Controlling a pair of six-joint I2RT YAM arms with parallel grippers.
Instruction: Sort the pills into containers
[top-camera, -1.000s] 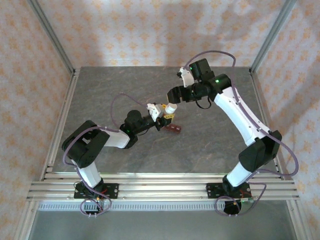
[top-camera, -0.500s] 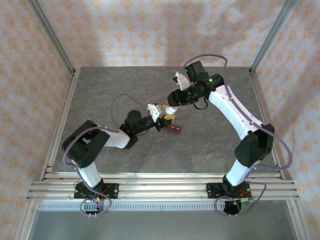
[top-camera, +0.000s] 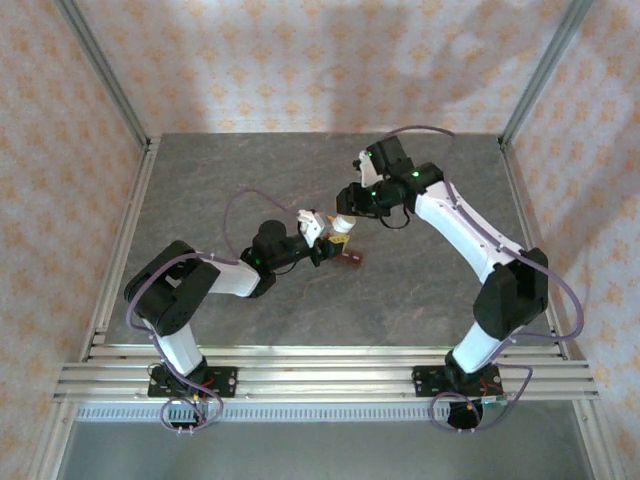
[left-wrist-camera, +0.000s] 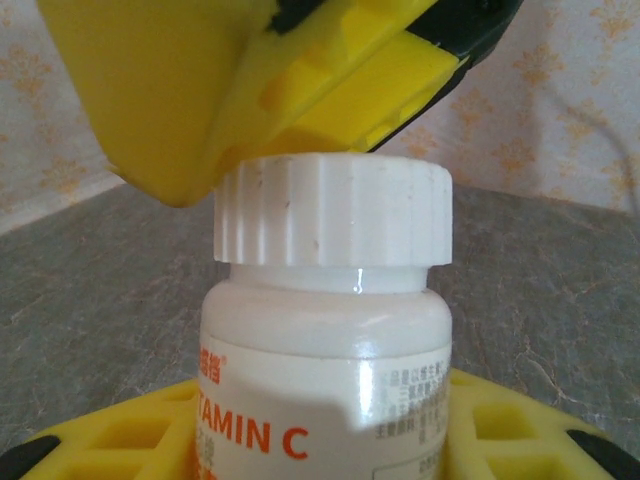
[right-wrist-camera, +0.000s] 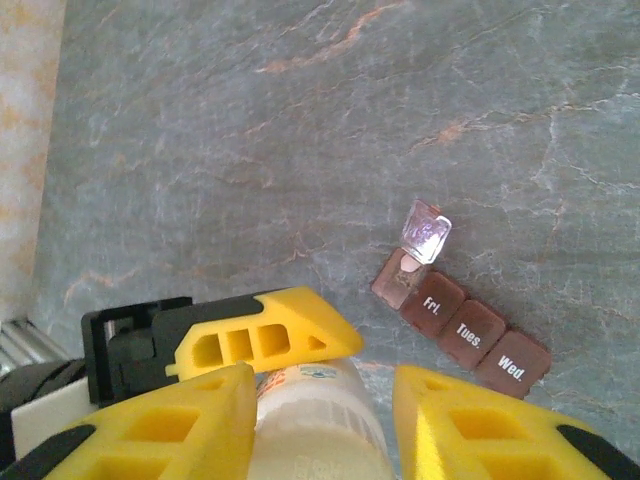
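Note:
My left gripper (top-camera: 322, 235) (left-wrist-camera: 320, 445) is shut on a white vitamin C bottle (left-wrist-camera: 325, 370), held upright well above the table. Its ribbed white cap (left-wrist-camera: 333, 212) is on. My right gripper (top-camera: 343, 215) (right-wrist-camera: 325, 390) comes down from above with its yellow fingers (left-wrist-camera: 250, 80) part open at the cap. The containers (right-wrist-camera: 462, 328) (top-camera: 349, 259), a dark red-brown strip, lie on the table just in front of the bottle. Three lids are down, and the end compartment's clear lid (right-wrist-camera: 427, 230) stands open. The pills are hidden.
The grey stone-patterned table (top-camera: 420, 290) has aluminium rails along its left, right and near edges (top-camera: 320, 375). Patterned walls close in the back and sides. Both arms meet near the table's middle.
The right arm has moved down onto the bottle, and its fingers have closed in on the cap. The left arm and bottle stayed still.

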